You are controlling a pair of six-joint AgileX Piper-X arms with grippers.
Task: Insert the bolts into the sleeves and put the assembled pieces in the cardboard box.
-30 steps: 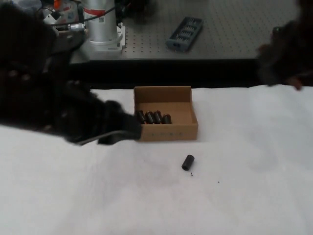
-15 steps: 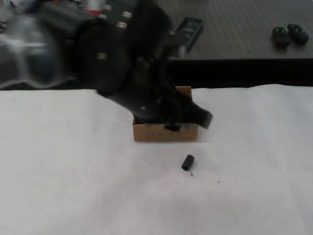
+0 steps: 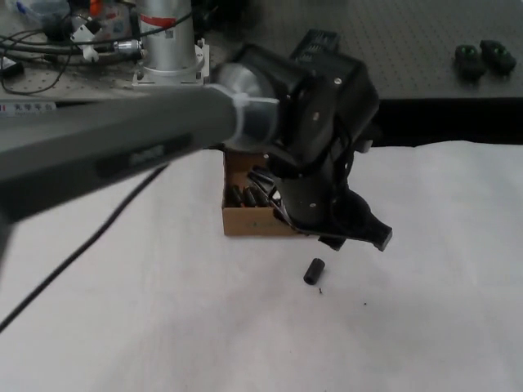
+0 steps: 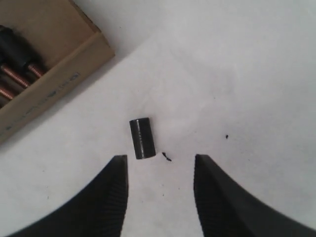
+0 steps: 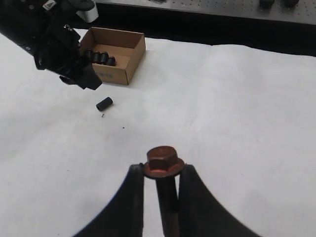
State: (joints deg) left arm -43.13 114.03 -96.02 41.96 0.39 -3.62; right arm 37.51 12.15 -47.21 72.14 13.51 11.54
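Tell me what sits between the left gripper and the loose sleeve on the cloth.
In the left wrist view, only bare white cloth and a tiny dark speck lie between the open left gripper and the sleeve.

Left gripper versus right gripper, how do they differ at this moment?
The left gripper is open and empty; the right gripper is shut on a copper-coloured bolt. The left gripper hangs over the loose black sleeve near the cardboard box; the right gripper is farther from that box, over bare white cloth. Shared: each has two dark fingers and is above the cloth.
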